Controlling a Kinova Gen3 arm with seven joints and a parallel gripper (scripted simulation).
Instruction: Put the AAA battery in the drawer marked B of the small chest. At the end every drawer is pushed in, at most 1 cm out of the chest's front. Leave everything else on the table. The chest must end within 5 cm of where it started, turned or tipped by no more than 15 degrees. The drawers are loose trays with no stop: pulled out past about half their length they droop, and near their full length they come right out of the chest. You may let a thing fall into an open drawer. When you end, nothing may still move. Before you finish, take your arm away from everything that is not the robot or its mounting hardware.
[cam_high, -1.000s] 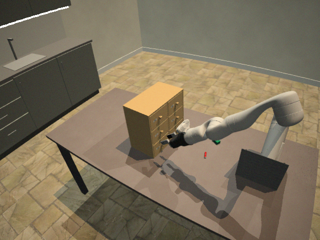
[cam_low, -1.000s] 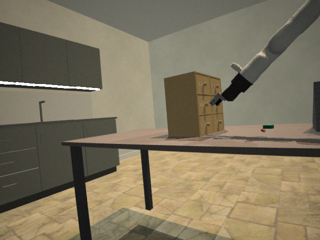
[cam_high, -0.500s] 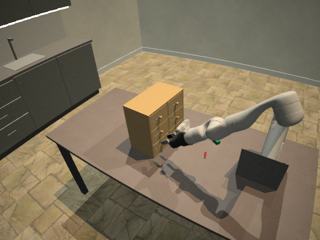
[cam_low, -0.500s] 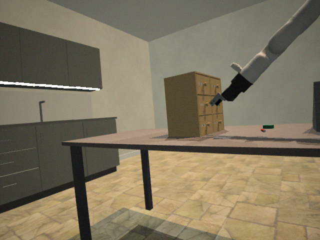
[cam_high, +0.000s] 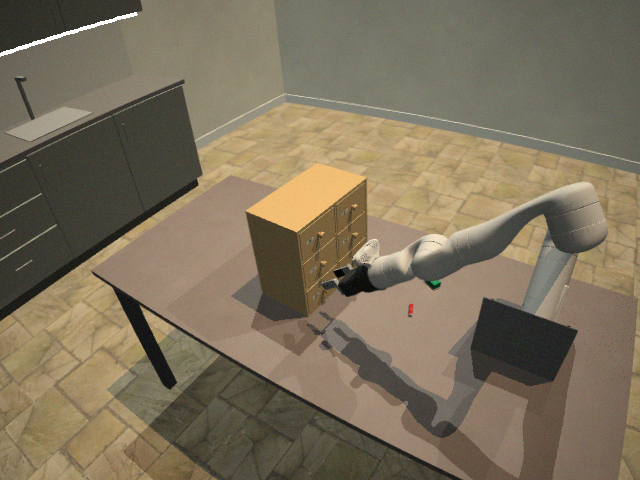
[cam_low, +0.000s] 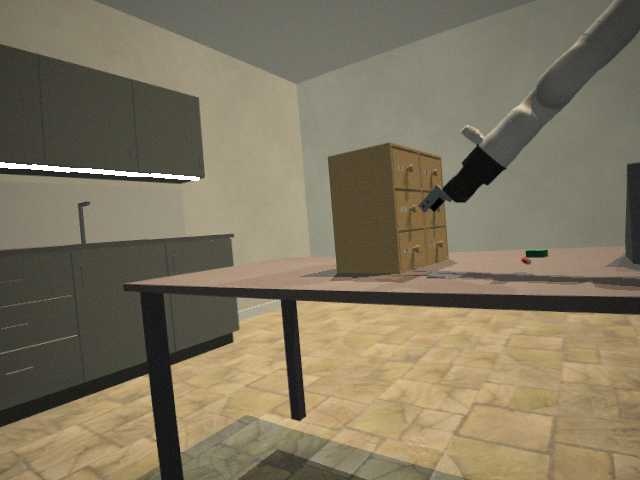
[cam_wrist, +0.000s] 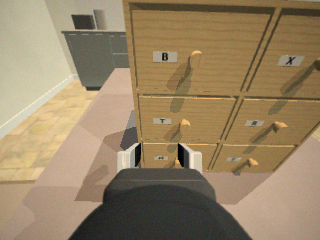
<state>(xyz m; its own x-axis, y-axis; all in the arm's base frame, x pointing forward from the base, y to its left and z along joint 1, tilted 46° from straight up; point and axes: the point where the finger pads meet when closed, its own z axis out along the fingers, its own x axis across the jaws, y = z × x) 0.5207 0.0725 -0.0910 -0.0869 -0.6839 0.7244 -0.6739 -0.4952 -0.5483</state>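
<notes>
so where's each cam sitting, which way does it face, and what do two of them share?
Top: high beside the table, looking obliquely down on the chest; shows the arm and end effector.
Exterior: low, near tabletop height, facing the chest's side, drawer fronts oblique; shows the outer arm and end effector.
Wrist: on the arm's end, facing the lettered drawer fronts; shows the end effector's fingers and dark body.
Shared: top and exterior both catch the red battery.

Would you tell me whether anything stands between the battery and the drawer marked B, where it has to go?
Yes: drawer B is shut, its front blocking the way in. The open gripper also hangs between the red battery and the chest.
</notes>
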